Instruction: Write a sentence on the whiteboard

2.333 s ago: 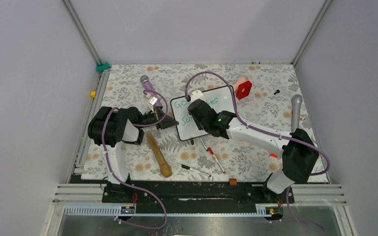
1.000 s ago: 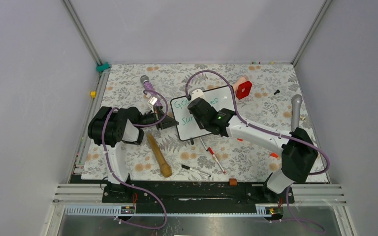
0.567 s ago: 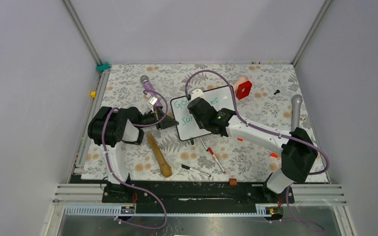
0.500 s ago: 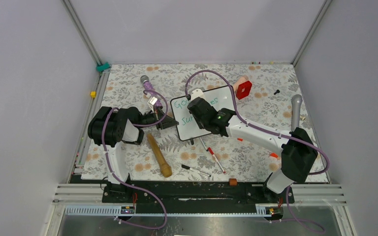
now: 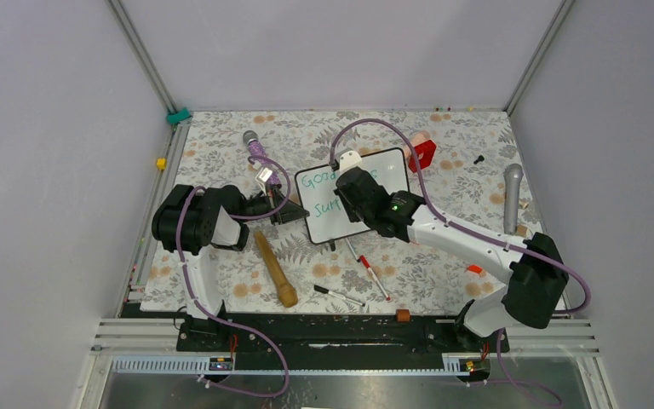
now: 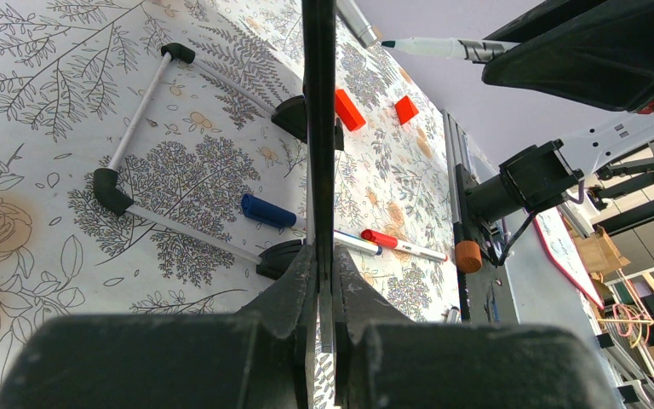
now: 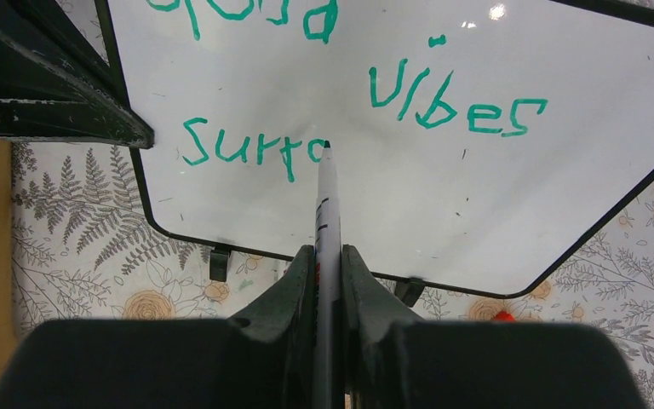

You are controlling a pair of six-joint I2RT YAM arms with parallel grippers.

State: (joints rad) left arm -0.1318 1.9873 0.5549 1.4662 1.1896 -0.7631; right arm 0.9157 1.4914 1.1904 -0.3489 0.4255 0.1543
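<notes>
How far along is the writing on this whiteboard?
Done: of the sentence, "Good vibes" and roughly "Surfo" below it. In hand: the right gripper holds the green marker, tip at that last letter, while the left gripper clamps the whiteboard by its edge. Left: the rest of the second line.

bright, even light; faint shadows; small glare spot on the whiteboard (image 7: 443, 187)

"Good Vibes Surfo" on whiteboard (image 7: 477, 204)
</notes>
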